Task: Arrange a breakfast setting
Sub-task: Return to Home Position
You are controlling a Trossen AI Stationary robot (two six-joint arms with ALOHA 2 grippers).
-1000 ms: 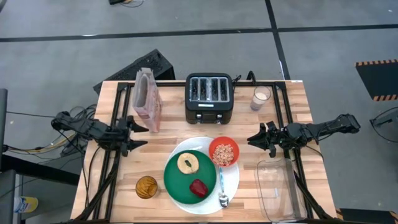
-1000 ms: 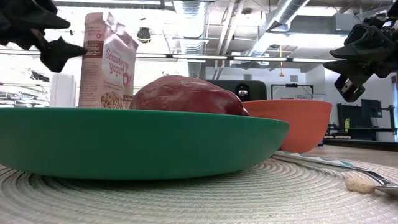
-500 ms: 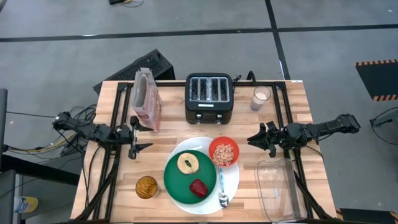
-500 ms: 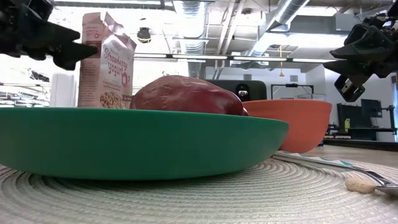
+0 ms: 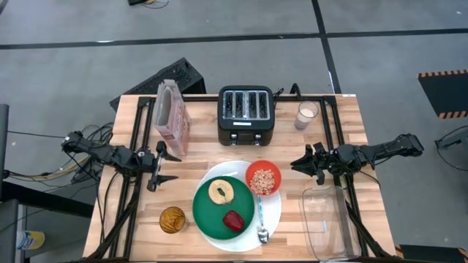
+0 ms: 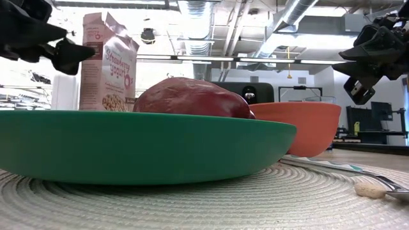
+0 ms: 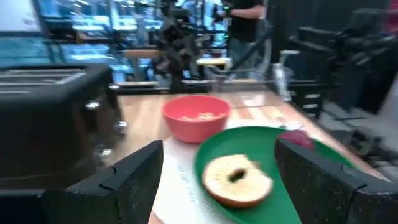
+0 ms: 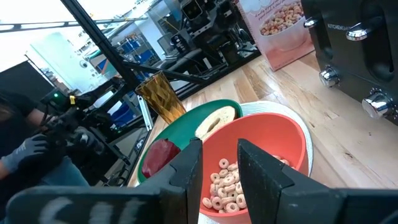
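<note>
Step in hand: judged to be the withdrawal to rest pose. The setting looks complete, with cereal in the bowl.
Left gripper: fingers spread wide, empty. It hangs over the left part of the table, near the box but apart from it.
Right gripper: fingers a narrow gap apart, empty. It hangs just right of the bowl, not touching it.
Setting: the white mat lies at front centre and carries the green plate. The bagel and fruit are on the plate. The bowl sits on the mat's back right part, and the spoon lies on the mat in front of it.
Box: upright at back left, beside the toaster.
Next move: probably calls for each arm to fold outward toward its own side, with no grasp.
Edges: the box is tall and likely tips at a brush. The glass stands at back right, the clear tray at front right and the amber cup at front left.
Open room: bare wood lies inward of each gripper.
</note>
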